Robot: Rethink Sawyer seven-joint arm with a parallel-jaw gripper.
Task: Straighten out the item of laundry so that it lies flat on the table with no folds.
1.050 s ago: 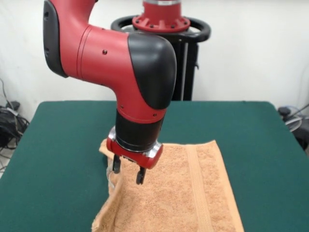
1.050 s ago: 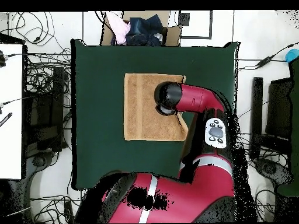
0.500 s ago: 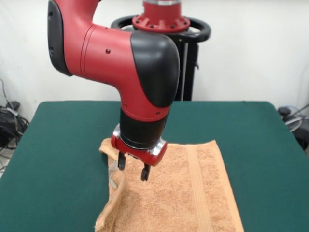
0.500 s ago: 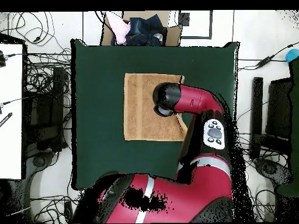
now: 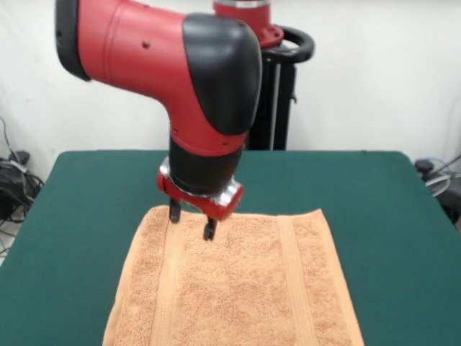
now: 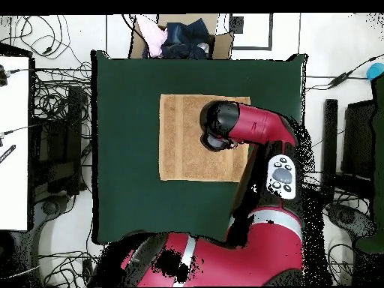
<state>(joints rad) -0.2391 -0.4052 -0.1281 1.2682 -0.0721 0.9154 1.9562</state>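
Note:
The item of laundry [image 5: 238,288] is an orange-tan towel spread flat on the green table [image 5: 86,202], with one woven band near its left edge and one right of the middle. My gripper [image 5: 191,222] hangs well above the towel's far left part. It is open, with nothing between its fingers. In the overhead view the towel [image 6: 184,139] shows as a full rectangle on the table [image 6: 127,112]. There the arm's wrist covers the towel's right part and hides the gripper.
A black stand [image 5: 277,86] rises behind the table's far edge. In the overhead view, a box of dark and pink clothes [image 6: 180,37] sits past the table's top edge. Cables lie on the floor at both sides.
The towel's left side, bunched and folded over before, now lies spread out flat. The gripper has risen and moved toward the towel's far edge.

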